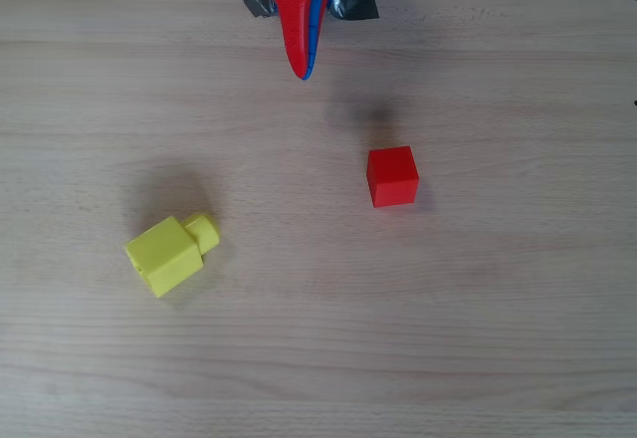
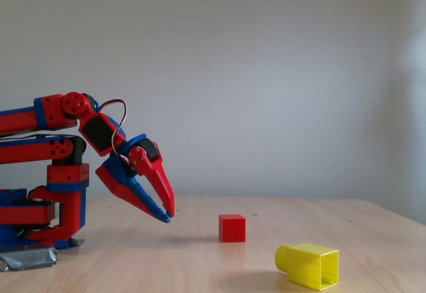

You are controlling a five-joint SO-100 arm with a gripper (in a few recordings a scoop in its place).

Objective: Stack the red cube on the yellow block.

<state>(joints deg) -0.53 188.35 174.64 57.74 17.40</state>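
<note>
Hanging above the wooden table (image 2: 200, 266), the red-and-blue gripper (image 2: 166, 214) points down and toward the blocks, its two fingers drawn almost together at the tips with nothing between them. In the overhead view the gripper (image 1: 302, 72) shows as a narrow red and blue wedge at the top edge, tip aimed toward the middle of the table. The red cube (image 1: 392, 176) sits flat on the wood, below and to the right of the tip, apart from it. The yellow block (image 1: 164, 255) lies well apart to the lower left, on its side, its round stud (image 1: 202, 232) pointing to the upper right. In the fixed view the red cube (image 2: 232, 228) stands beyond the yellow block (image 2: 310, 265), whose hollow square end faces the camera.
</note>
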